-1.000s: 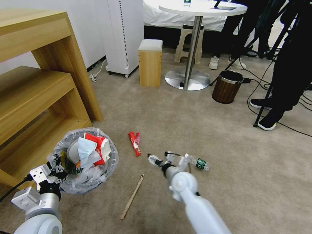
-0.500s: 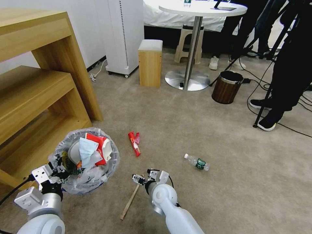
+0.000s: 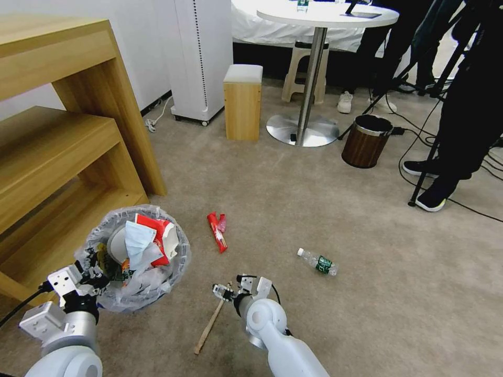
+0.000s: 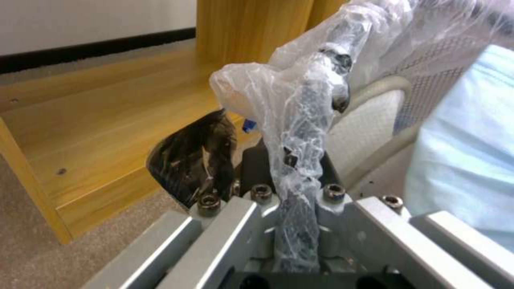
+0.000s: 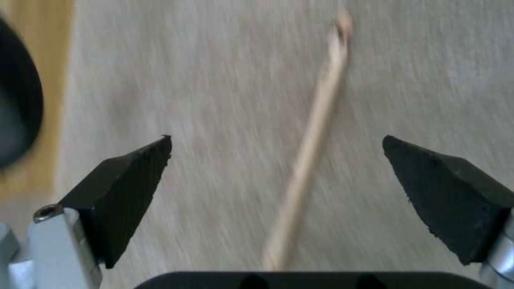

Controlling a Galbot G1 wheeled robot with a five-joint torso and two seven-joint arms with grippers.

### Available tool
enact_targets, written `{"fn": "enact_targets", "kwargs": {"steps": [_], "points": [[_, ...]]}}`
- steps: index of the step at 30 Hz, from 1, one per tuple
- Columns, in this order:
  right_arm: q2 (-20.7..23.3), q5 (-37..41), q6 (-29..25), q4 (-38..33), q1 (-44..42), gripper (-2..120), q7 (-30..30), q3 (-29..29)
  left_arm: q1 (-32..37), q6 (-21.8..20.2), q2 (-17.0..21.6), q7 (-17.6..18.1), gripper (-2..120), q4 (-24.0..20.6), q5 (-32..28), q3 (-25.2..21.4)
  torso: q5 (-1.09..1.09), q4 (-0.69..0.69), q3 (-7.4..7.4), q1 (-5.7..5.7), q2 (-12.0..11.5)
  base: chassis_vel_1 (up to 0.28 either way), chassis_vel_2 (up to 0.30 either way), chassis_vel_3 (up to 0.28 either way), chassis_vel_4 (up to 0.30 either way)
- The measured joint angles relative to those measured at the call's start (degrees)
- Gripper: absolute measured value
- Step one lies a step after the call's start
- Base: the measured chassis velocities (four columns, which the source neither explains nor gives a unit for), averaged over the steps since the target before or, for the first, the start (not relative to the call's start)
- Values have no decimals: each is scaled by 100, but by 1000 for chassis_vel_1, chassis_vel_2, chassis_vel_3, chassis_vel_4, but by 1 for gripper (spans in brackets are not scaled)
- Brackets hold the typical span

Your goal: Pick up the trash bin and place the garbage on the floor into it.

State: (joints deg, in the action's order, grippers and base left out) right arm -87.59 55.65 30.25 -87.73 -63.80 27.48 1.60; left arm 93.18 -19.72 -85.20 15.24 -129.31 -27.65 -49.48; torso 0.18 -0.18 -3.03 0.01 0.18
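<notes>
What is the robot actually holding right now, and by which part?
The left gripper grips the trash bin by its liner-covered rim. The right gripper, jaws open above the wooden stick, holds nothing.

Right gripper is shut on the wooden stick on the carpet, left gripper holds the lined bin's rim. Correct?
Not quite: the right gripper is open, its fingers either side of the wooden stick, as the right wrist view shows. The left gripper does hold the trash bin at its rim.

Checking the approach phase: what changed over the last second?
The right gripper swung from near the clear bottle back toward the robot and to its left; it is now open above the wooden stick, not touching. The left gripper kept its clamp on the trash bin; the litter did not move.
</notes>
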Motion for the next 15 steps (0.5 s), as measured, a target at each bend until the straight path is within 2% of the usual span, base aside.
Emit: {"fn": "enact_targets", "kwargs": {"steps": [1, 3, 5, 8, 9, 12, 15], "points": [[0, 0, 0, 0, 0, 100, 0, 0, 0, 0, 0, 0, 1, 0, 0, 0, 0, 0, 0, 0, 0, 0, 0, 0, 0], [356, 145, 282, -295, 1, 100, 138, 64, -11, 1, 25, 1, 1, 26, -10, -15, -11, 0, 2, 0, 0, 0, 0, 0, 0], [488, 191, 425, -361, -3, 100, 164, 113, -13, 1, 35, 1, 1, 37, -12, -19, -8, 0, 1, 0, 0, 0, 0, 0, 0], [988, 226, 839, -467, 130, 100, 89, 268, -42, -14, 57, 16, 1, 89, -2, -11, -14, 3, 1, 0, 0, 0, 0, 0, 0], [988, 226, 839, -467, 130, 100, 89, 268, -42, -14, 57, 16, 1, 89, -2, -11, -14, 3, 1, 0, 0, 0, 0, 0, 0], [1274, 122, 1188, -344, 381, 100, -366, 397, -86, -35, 51, 28, 1, 135, 69, 54, -16, 3, 1, 0, 0, 0, 0, 0, 0], [1302, 14, 1226, -190, 551, 100, -708, 478, -105, -45, 42, 34, 1, 166, 122, 84, -16, 4, 1, 0, 0, 0, 0, 0, 0]]}}
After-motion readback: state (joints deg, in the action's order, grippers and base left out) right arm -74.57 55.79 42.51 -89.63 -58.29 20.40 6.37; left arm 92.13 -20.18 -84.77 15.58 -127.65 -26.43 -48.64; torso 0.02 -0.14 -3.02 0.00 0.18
